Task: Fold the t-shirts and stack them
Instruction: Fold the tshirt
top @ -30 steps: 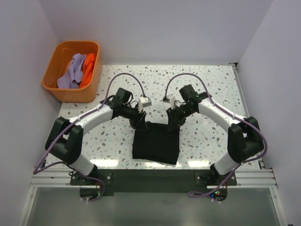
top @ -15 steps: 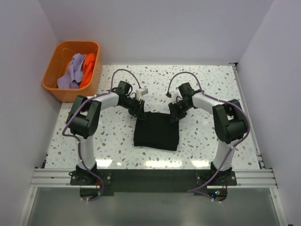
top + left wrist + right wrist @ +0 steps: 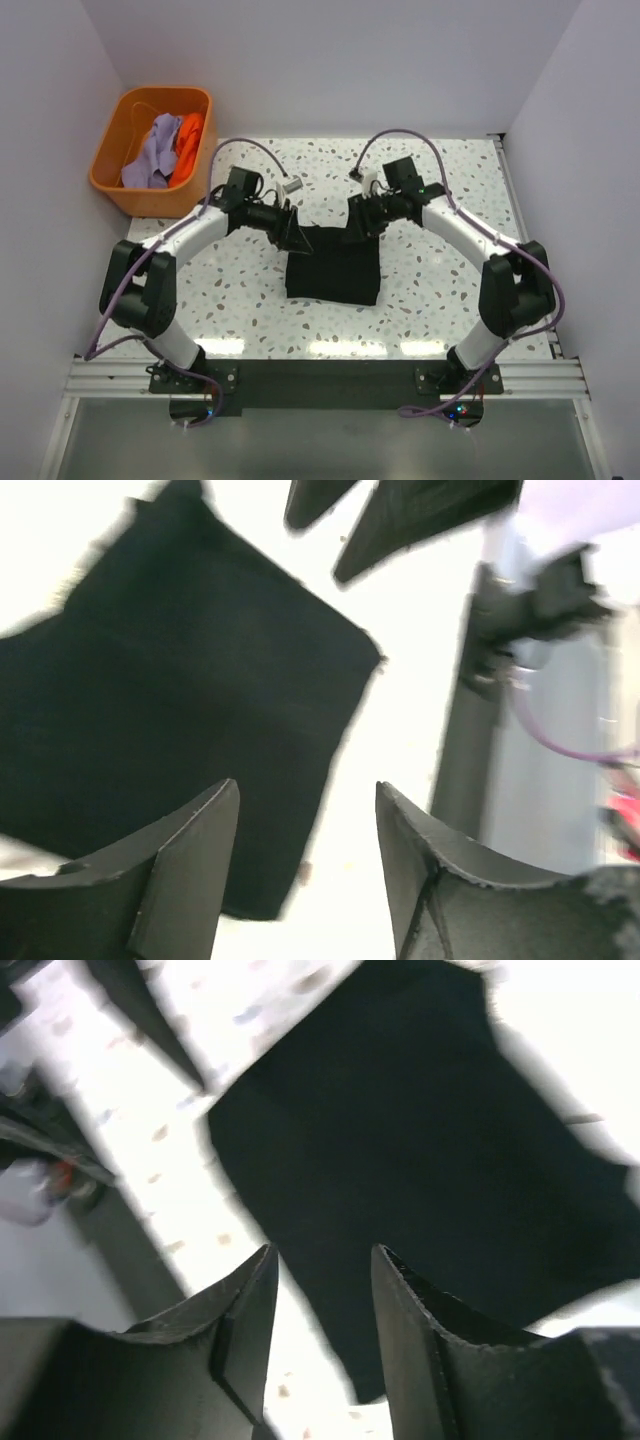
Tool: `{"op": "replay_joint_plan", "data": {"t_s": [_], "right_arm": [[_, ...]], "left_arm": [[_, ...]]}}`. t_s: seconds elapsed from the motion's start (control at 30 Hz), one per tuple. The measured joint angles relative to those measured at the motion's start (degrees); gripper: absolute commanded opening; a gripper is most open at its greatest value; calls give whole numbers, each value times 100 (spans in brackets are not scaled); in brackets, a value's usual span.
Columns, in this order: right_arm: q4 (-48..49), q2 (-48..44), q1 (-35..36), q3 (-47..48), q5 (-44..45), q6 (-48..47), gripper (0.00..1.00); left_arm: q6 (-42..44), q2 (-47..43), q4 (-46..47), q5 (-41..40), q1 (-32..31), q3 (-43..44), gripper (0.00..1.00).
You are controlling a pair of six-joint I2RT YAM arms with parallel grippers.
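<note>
Black t-shirt (image 3: 333,272), folded into a rectangle, lies centred on the speckled table (image 3: 450,200). The left gripper (image 3: 307,788) and right gripper (image 3: 322,1250), both spread and empty, hover seemingly just over its far corners.

White arms (image 3: 187,235), blk joints, purple cables (image 3: 400,133).
</note>
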Motion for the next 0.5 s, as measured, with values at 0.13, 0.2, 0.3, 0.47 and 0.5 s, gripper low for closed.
{"op": "replay_joint_plan", "data": {"t_s": [0.13, 0.2, 0.3, 0.47, 0.5], "right_arm": [[245, -564, 682, -894, -562, 678, 47], [374, -485, 872, -1204, -811, 942, 46], [557, -136, 837, -1467, -986, 1202, 43], [824, 713, 579, -2031, -1080, 1217, 41], [785, 852, 483, -2114, -1217, 1209, 41]], "left_arm": [[-404, -396, 138, 339, -348, -603, 64], [-590, -313, 267, 398, -579, -852, 64], [-892, 42, 573, 483, -815, -1196, 64], [-1228, 1307, 793, 879, -450, -1366, 64], [-1233, 1408, 780, 1008, -334, -1346, 64]]}}
